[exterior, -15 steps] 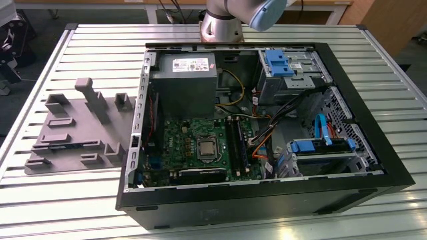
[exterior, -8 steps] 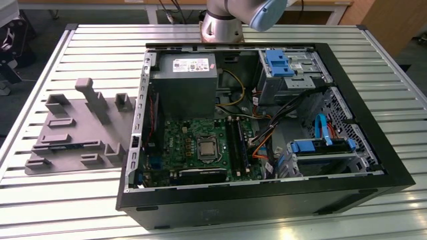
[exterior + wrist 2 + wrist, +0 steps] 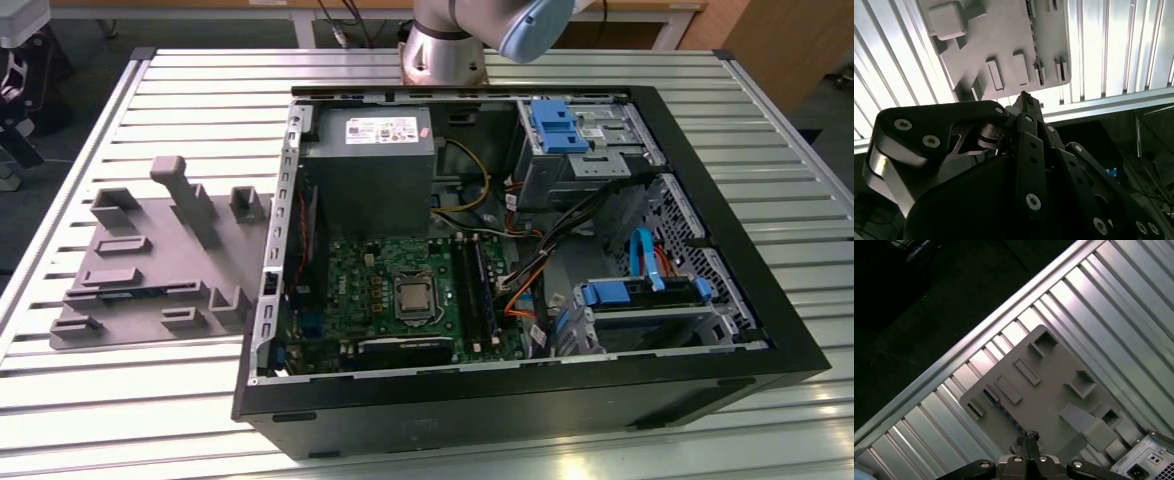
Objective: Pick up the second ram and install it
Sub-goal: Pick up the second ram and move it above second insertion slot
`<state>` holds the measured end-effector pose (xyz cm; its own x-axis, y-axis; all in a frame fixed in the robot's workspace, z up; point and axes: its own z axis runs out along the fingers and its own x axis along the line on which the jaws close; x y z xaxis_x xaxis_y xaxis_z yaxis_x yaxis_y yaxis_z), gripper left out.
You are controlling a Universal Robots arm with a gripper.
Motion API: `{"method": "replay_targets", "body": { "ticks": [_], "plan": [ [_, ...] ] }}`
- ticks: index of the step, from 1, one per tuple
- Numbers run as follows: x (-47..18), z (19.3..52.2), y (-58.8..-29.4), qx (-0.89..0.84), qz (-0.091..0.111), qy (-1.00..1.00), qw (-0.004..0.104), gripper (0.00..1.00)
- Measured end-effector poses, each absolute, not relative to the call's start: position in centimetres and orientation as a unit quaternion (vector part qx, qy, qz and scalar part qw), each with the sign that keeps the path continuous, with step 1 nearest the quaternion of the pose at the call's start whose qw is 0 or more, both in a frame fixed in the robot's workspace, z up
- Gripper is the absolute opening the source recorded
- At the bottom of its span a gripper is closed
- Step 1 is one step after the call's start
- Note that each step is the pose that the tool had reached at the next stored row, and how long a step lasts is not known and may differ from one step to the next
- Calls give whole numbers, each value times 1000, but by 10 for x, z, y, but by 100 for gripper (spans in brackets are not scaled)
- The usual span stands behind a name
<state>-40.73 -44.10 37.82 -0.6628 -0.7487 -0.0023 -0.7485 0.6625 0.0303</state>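
Grey plastic tray (image 3: 150, 252) on the table (image 3: 174, 90) carries the ram (image 3: 144, 292) — a blue-green strip slotted along the tray's near side in the exterior view. Fingers (image 3: 1024, 442), closed and empty, hover above the tray — the approach step, I judge; gripping calls for parting them and squaring to the stick.
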Motion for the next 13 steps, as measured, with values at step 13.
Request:
{"method": "replay_targets", "body": {
  "ticks": [13],
  "plan": [
    [-407, 376, -441, 514, -13, -858, 7, 11]
  ]
}}
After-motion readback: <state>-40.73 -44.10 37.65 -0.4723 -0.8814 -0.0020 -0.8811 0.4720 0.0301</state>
